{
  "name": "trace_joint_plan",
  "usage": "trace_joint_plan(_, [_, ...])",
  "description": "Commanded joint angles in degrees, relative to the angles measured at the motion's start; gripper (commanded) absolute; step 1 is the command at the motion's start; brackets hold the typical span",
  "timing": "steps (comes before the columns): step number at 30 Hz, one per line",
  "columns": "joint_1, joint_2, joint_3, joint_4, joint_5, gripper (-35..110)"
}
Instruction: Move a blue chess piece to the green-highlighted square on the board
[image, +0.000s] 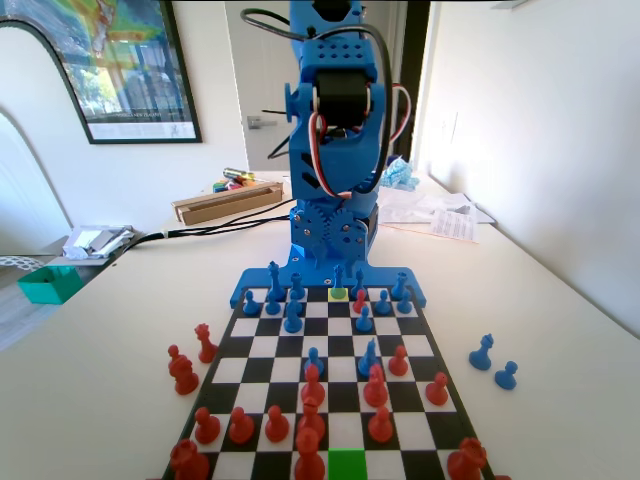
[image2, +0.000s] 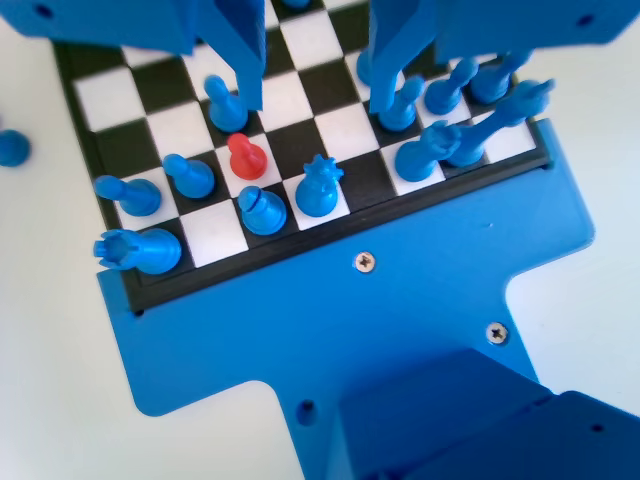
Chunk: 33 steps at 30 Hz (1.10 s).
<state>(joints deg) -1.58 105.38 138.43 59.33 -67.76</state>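
Observation:
In the wrist view the blue chess piece (image2: 319, 186), with its spiky crown, stands upright on a white square in the board's (image2: 345, 130) edge row. My gripper (image2: 318, 92) hangs nearly closed above the board, its jaws slightly apart with nothing between them. The crowned piece stands free, a little below the gap in the picture. In the fixed view the same piece (image: 339, 279) stands on a paler yellow-green square at the far end of the board (image: 250, 345). The green-highlighted square (image: 346, 465) lies bare in the nearest row.
A red pawn (image2: 243, 155) and blue pawns (image2: 262, 210) crowd the crowned piece's left; taller blue pieces (image2: 430, 155) stand on its right. Red pieces (image: 311, 385) fill the board's near half. Two blue pieces (image: 482, 352) lie off-board right, red ones (image: 182, 368) off-board left.

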Motion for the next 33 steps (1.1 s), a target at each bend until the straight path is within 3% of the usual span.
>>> trace_joint_plan(1, [-0.7,1.41,-0.44,0.7,1.14,13])
trace_joint_plan(14, [4.39,1.41,-8.17,9.58,19.34,13])
trace_joint_plan(33, [7.65,2.2,-3.34,7.47,26.46,12])
